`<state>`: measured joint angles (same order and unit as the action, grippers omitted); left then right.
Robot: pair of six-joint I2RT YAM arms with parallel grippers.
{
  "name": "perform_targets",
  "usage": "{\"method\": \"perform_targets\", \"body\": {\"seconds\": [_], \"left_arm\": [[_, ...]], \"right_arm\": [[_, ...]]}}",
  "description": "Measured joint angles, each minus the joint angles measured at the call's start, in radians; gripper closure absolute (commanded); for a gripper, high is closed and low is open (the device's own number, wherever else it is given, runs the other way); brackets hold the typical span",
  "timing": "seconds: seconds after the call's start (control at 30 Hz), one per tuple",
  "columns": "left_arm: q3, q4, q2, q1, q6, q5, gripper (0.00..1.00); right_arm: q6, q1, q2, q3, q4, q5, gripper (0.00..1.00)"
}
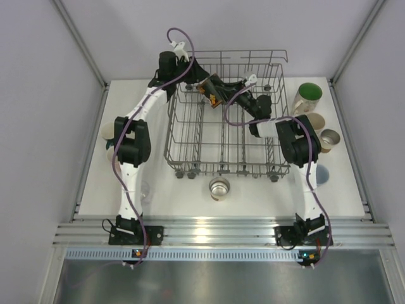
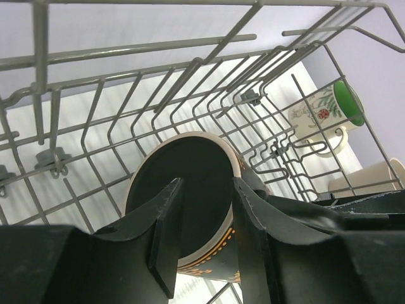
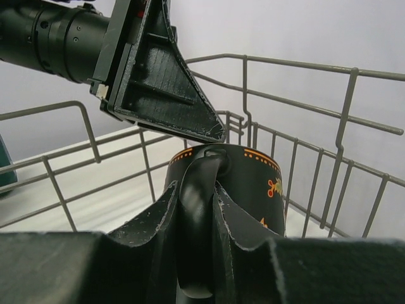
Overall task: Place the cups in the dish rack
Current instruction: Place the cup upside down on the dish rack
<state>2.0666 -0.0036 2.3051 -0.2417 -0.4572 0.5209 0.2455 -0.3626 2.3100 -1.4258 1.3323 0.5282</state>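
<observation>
top view overhead, distant; wrist views close, sharing black mug (image 2: 190, 183)

From my station I see a flat white table top (image 1: 253, 190), with a ribbed aluminium rail (image 1: 215, 231) along its near edge. Plain pale grey walls (image 1: 38, 126) enclose it. Slanted aluminium frame struts (image 1: 79, 43) meet its far corners, and a brushed metal sheet (image 1: 215, 282) lies nearer than the rail.

Illumination bright, even, diffuse from overhead; faint soft shadows under dish rack (image 1: 212, 139) on white table (image 1: 171, 190); glare on steel cup (image 1: 219, 188) and front rail (image 1: 202, 237); wrist views wide-angle, wires bowed, near foreground dark, soft.
</observation>
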Motion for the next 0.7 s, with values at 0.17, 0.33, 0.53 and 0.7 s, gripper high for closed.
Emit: {"method": "perform_targets", "body": {"seconds": [0.17,0.33,0.53,0.7], "left_arm": [[-0.014,0.019,0.0,-0.006,0.015,0.025,0.59],[-0.043,0.022,-0.003,-0.01,0.027,0.063,0.6],[-0.065,0.028,-0.017,-0.017,0.029,0.118,0.6],[-0.066,0.039,-0.037,-0.026,0.029,0.157,0.6]], "right_arm": [[-0.009,-0.001,-0.029,0.048,-0.002,0.0,0.7],[-0.009,-0.002,-0.037,0.058,-0.022,-0.002,0.66],[-0.011,-0.002,-0.058,0.09,-0.033,-0.033,0.6],[-0.018,-0.002,-0.105,0.141,-0.039,-0.053,0.59]]}}
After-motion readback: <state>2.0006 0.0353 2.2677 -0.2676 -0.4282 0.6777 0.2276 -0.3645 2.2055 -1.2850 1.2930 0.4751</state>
